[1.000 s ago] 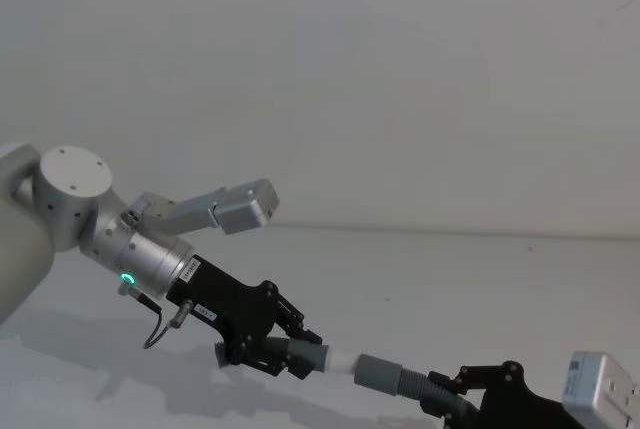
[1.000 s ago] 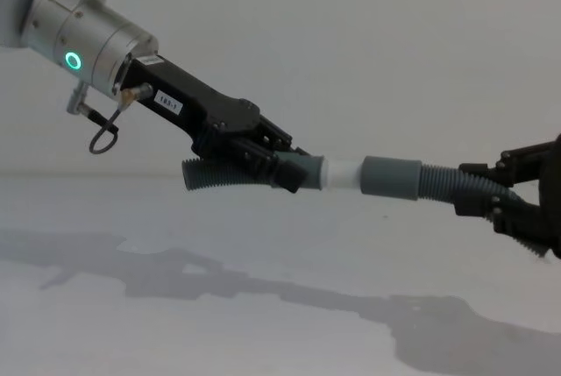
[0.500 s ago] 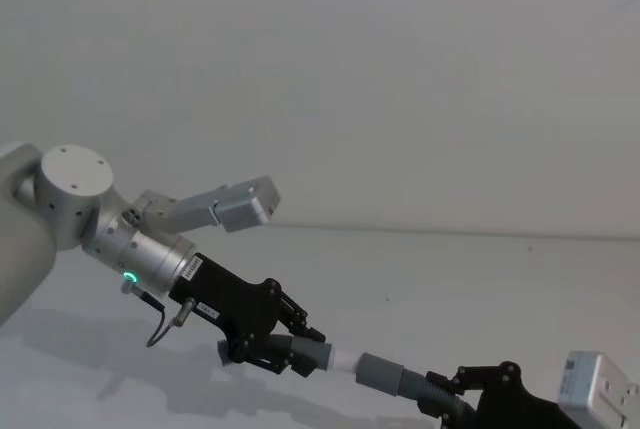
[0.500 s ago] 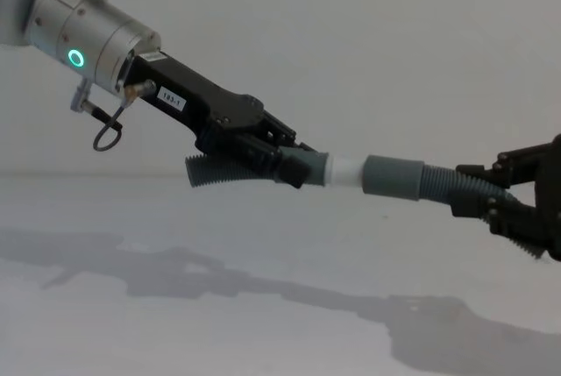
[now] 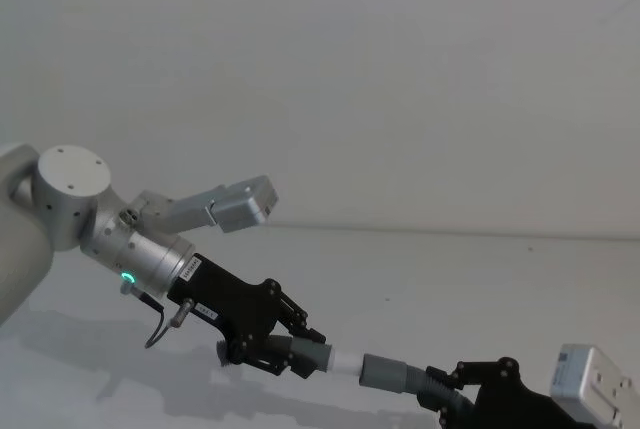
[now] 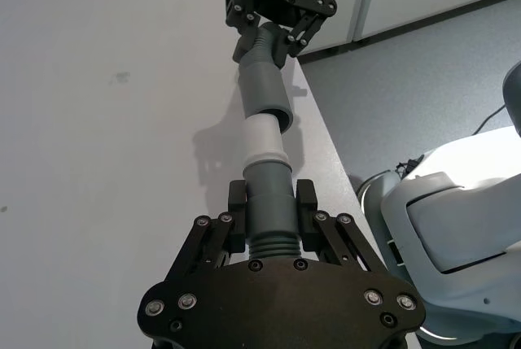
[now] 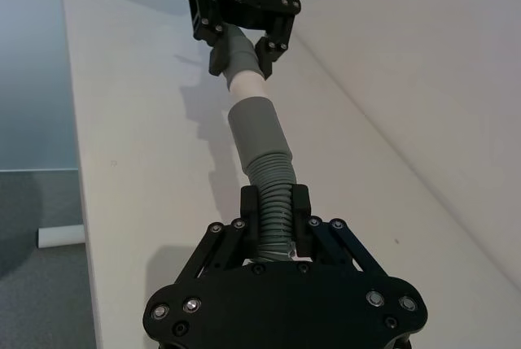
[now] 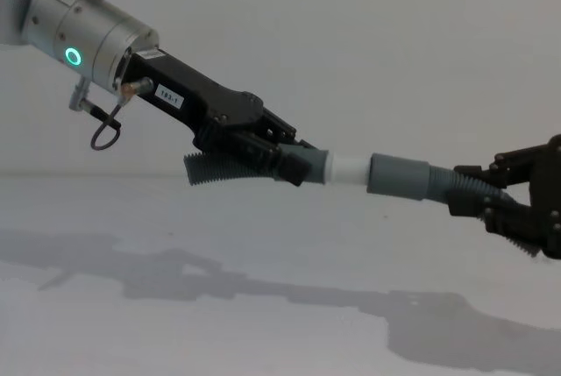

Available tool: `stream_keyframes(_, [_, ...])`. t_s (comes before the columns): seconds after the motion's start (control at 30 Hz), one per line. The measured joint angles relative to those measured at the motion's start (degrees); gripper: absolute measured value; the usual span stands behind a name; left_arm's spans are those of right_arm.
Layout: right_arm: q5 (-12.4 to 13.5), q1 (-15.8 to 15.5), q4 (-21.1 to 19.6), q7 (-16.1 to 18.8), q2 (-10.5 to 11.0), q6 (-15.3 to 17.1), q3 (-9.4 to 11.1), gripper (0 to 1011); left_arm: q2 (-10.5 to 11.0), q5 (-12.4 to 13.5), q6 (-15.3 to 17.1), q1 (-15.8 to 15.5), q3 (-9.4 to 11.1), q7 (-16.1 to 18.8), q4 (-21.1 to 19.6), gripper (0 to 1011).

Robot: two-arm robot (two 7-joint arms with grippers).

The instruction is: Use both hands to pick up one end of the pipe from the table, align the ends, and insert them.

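White table (image 8: 263, 306) below, both hose pieces held up above it. Left gripper (image 8: 285, 159) clamps left hose piece (image 8: 203, 168) at its grey cuff. Right gripper (image 8: 491, 205) grips ribbed part of right hose piece (image 8: 443, 181). White tip (image 8: 346, 168) sits at mouth of socket cuff (image 8: 396, 174), not lined up, mid-scene.

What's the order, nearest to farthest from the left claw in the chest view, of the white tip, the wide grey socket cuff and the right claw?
1. white tip: just past the left claw, sticking out of the cuff it clamps.
2. socket cuff: next along, mid-air, the tip just outside its mouth.
3. right claw: farthest, at the right edge, clamped on the ribbed hose behind that cuff.
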Motion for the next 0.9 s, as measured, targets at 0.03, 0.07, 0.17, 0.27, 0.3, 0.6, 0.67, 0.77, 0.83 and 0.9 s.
stream_keyframes(0.03, [0.0,0.1,0.1,-0.1,-0.1,0.1,0.0,215,0.1,0.0,0.1,0.1,0.0,-0.1,-0.2,327])
stream_keyframes(0.07, [0.0,0.1,0.1,-0.1,-0.1,0.1,0.0,215,0.1,0.0,0.1,0.1,0.0,-0.1,-0.2,327])
stream_keyframes(0.17, [-0.1,0.2,0.2,-0.2,-0.2,0.3,0.0,215,0.3,0.0,0.3,0.2,-0.1,-0.1,-0.6,327])
stream_keyframes(0.27, [-0.1,0.3,0.3,-0.3,-0.3,0.4,0.0,215,0.4,-0.1,0.5,0.3,-0.1,-0.1,-1.0,327])
stream_keyframes(0.3, [-0.1,0.3,0.3,-0.3,-0.4,0.5,0.0,215,0.5,-0.1,0.6,0.3,0.0,-0.1,-1.1,327])
stream_keyframes(0.6, [-0.1,0.4,0.6,-0.5,-0.6,0.6,0.0,215,0.8,-0.2,1.0,0.3,0.2,-0.1,-1.8,327])
stream_keyframes(0.67, [0.0,0.5,0.6,-0.5,-0.6,0.7,0.0,215,0.8,-0.3,1.0,0.3,0.3,0.0,-1.9,327])
stream_keyframes(0.77, [0.0,0.5,0.6,-0.5,-0.6,0.7,0.1,215,0.8,-0.3,1.1,0.4,0.4,0.0,-2.2,327])
stream_keyframes(0.83, [0.0,0.5,0.6,-0.5,-0.6,0.8,0.1,215,0.9,-0.3,1.2,0.4,0.5,0.1,-2.3,327])
stream_keyframes(0.9, [0.0,0.5,0.6,-0.6,-0.7,0.8,0.1,215,1.0,-0.4,1.3,0.4,0.5,0.2,-2.6,325])
